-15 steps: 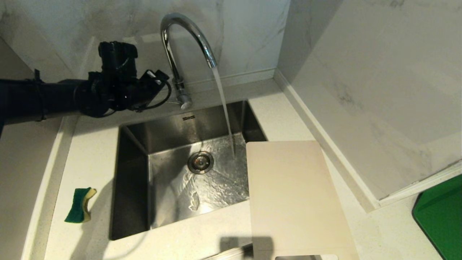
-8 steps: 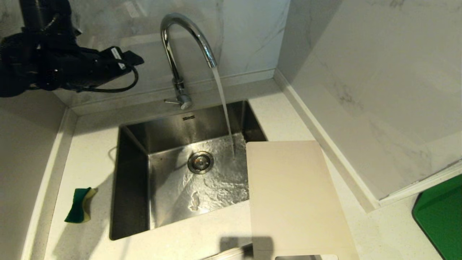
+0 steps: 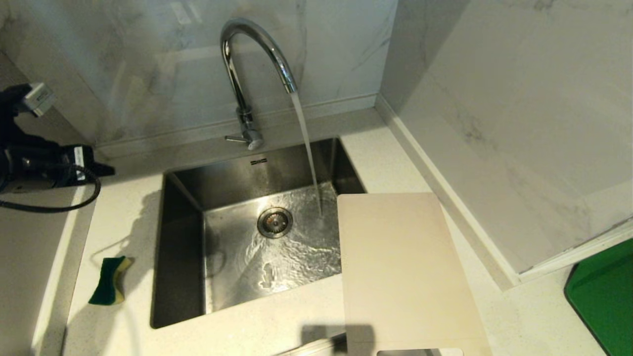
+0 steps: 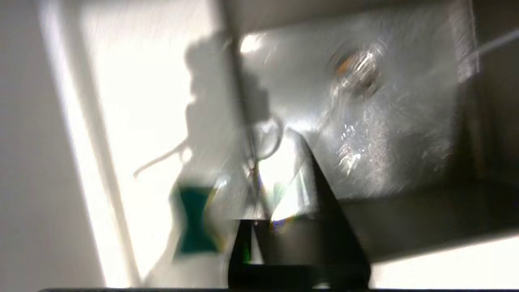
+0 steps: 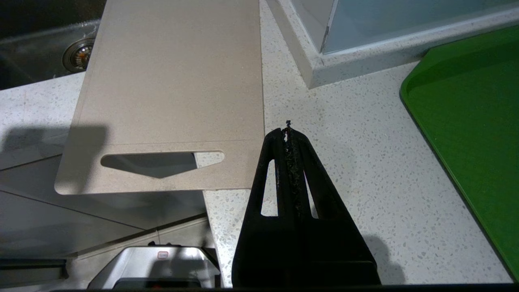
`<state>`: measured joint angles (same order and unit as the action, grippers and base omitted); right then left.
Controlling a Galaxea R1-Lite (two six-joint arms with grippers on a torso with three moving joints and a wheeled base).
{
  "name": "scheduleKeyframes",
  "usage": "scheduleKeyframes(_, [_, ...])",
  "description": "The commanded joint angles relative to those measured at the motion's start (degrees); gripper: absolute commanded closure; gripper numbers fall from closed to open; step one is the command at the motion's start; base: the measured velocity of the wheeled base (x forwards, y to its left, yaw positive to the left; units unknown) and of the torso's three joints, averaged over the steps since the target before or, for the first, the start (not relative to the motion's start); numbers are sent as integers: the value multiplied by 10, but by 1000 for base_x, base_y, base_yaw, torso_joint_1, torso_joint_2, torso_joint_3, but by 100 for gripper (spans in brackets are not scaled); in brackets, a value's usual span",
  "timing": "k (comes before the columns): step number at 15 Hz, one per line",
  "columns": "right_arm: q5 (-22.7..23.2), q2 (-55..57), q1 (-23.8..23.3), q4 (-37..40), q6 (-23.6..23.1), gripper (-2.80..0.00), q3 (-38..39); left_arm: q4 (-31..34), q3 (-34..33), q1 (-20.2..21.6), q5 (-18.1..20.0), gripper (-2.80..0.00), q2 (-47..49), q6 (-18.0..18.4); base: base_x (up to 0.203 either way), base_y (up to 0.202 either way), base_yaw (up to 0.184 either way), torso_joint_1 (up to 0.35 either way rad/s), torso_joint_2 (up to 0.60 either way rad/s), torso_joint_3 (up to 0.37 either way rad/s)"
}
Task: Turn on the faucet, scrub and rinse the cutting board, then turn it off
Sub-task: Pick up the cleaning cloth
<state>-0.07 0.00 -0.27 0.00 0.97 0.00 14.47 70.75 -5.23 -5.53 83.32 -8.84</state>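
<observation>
Faucet (image 3: 249,64) at back rim of sink (image 3: 183,198), water streaming into basin beside drain (image 3: 274,222). Cutting board (image 3: 403,272) flat on counter (image 3: 123,207), right of sink, 1 edge overhanging basin, handle slot nearest us. Our left gripper (image 4: 259,211) raised at far left above counter, fingers nearly closed, empty. Our right gripper (image 5: 288,132) closed, empty, just beside board's slot end. Green sponge (image 3: 109,280) left of sink; green tray (image 3: 601,294) far right.

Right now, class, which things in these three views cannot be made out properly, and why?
- Sponge: a smeared green blur in the left wrist view.
- Left tool: motion blur hides its tips there; the head view's left edge cuts off the arm.
- Cutting board: the head view's bottom edge crops its handle slot.
- Green tray: mostly beyond the frame edges in the head and right wrist views.
</observation>
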Motion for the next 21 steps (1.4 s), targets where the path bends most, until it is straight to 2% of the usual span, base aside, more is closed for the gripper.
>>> scheduleKeyframes(1, [0,0,0,0,0,0,0,4,-76,56,14,0,-29,-1,0,0,0,0,0,0])
scheduleKeyframes(4, [0,0,0,0,0,0,0,3,-149,78,37,0,-15,-4,0,0,0,0,0,0])
scheduleKeyframes(6, [0,0,0,0,0,0,0,1,-165,78,39,0,23,-8,0,0,0,0,0,0])
scheduleKeyframes(7, [0,0,0,0,1,0,0,1,-166,77,32,-280,45,-20,0,0,0,0,0,0])
scheduleKeyframes(8, [0,0,0,0,0,0,0,0,-167,78,27,-280,64,-38,0,0,0,0,0,0])
scheduleKeyframes(10, [0,0,0,0,0,0,0,-1,-170,93,41,-280,92,-52,0,0,0,0,0,0])
scheduleKeyframes(12, [0,0,0,0,0,0,0,-17,-171,104,58,-280,113,-52,0,0,0,0,0,0])
scheduleKeyframes(16, [0,0,0,0,0,0,0,-62,-183,127,63,-280,154,-50,0,0,0,0,0,0])
scheduleKeyframes(21, [0,0,0,0,0,0,0,-68,-185,142,82,-280,178,-48,0,0,0,0,0,0])
